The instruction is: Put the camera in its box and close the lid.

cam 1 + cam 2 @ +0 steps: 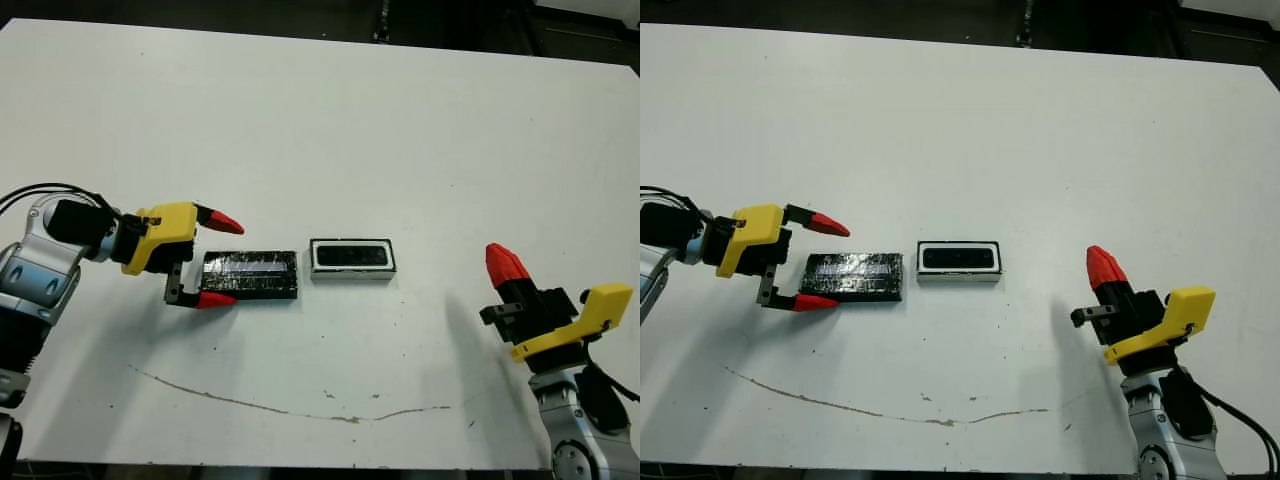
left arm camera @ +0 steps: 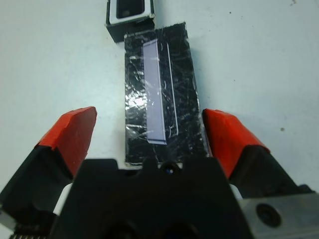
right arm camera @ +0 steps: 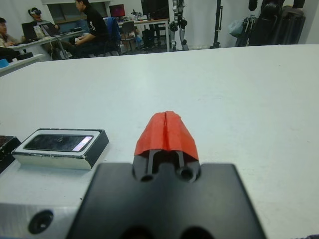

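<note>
Left tool (image 1: 815, 262) spread around lid (image 1: 853, 276), camera (image 1: 959, 258) in box (image 1: 959, 275)

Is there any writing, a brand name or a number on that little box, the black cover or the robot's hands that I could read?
None can be read.
The lid: only a plain pale strip, no letters visible.
The box, with the camera inside: no label visible.
The left gripper and the right gripper: no markings visible.
The table: bare except for a thin brown scratch line.
</note>
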Controlling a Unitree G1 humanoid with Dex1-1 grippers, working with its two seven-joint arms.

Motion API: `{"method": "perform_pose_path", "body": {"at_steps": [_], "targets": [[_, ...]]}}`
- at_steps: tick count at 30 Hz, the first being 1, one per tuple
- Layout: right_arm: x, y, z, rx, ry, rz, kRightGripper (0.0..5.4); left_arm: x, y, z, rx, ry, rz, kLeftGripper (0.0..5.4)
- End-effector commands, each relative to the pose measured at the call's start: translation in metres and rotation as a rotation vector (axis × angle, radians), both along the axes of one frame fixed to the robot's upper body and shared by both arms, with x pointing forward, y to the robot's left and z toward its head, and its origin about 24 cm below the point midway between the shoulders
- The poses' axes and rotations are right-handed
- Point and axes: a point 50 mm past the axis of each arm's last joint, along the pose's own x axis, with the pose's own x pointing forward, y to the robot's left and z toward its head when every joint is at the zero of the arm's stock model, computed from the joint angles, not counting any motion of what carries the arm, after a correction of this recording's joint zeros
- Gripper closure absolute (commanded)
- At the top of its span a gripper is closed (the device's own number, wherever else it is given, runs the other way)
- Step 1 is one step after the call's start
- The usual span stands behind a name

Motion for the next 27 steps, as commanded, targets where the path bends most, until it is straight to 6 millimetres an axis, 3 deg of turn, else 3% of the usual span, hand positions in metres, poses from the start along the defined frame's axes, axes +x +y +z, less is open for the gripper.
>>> {"method": "perform_pose_path", "body": {"at_steps": [1,7,11,22,27], "targets": [[-0.0017,-0.0025,-0.0005,-0.007,0.005,-0.006,5.39,0.0015,0.0009,-0.0032,-0.012,0.063,0.013,0.0],[-0.0017,-0.0029,-0.0004,-0.018,0.009,-0.013,5.4,-0.0011,0.002,-0.0017,-0.014,0.134,0.061,0.08],[-0.0016,-0.0035,-0.0004,-0.014,0.011,-0.009,5.4,-0.0029,0.0027,-0.0012,0.008,0.132,0.057,0.56],[-0.0016,-0.0026,-0.0008,-0.015,0.013,-0.012,5.4,-0.0057,0.0054,-0.0061,-0.131,0.268,0.11,2.18],[-0.0016,-0.0031,-0.0004,-0.025,0.02,-0.02,5.4,-0.0062,0.0044,-0.0068,-0.143,0.262,0.099,2.24]]}}
